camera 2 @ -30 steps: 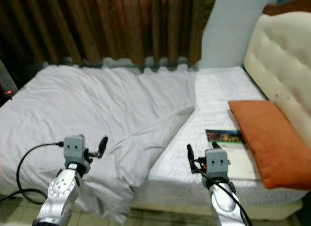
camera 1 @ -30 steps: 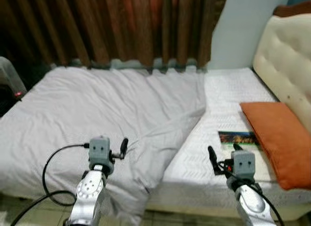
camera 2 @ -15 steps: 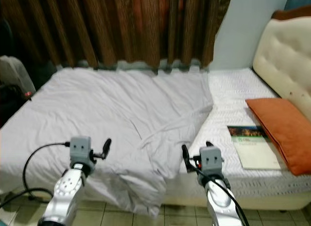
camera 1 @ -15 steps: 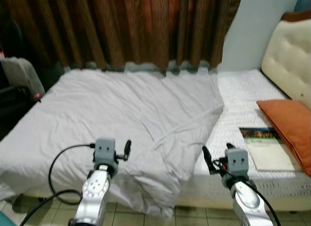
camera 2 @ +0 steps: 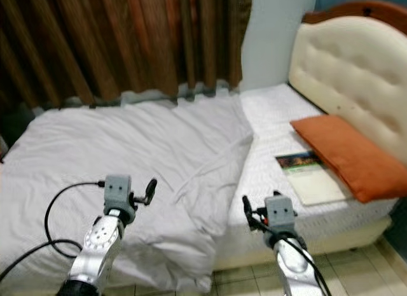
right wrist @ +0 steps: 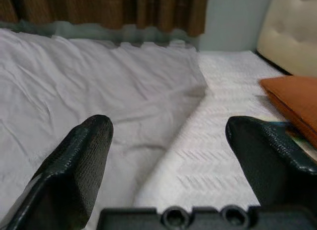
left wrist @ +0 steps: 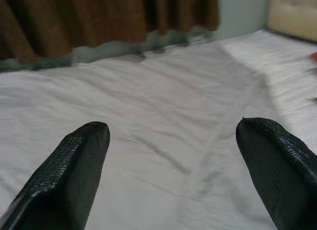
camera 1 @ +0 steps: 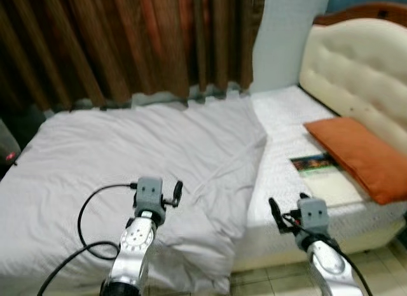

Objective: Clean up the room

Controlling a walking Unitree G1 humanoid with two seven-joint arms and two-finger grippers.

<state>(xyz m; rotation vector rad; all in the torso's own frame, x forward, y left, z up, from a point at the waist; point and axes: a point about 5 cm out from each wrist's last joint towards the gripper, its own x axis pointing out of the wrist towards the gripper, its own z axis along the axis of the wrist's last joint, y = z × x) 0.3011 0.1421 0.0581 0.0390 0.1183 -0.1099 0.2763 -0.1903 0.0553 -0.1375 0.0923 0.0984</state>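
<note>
**Grey quilt askew on bed; both grippers empty and parted**

Grey, rumpled cotton quilt [camera 1: 127, 156] covered the left and centre of the frame, its right edge folded back along a diagonal from the upper centre toward the lower centre, one corner drooping off the near side of the bed. White textured mattress cover [camera 1: 283, 127] lay bare to the right of that fold.

Left gripper [camera 1: 177, 193] hovered over the quilt's near portion, fingers spread, holding nothing. Right gripper [camera 1: 287, 214] hung at the mattress's near edge, fingers likewise spread and empty, just right of the folded edge. Probably the right arm was better placed for that edge.

Thin book with a dark pictorial cover [camera 1: 321, 176] lay flat at right, touching a long orange pillow [camera 1: 356, 155] angled beneath the cream tufted headboard [camera 1: 362, 73]. Brown pleated curtains [camera 1: 127, 41] filled the upper left; pale floor tiles [camera 1: 267, 277] showed at bottom.
</note>
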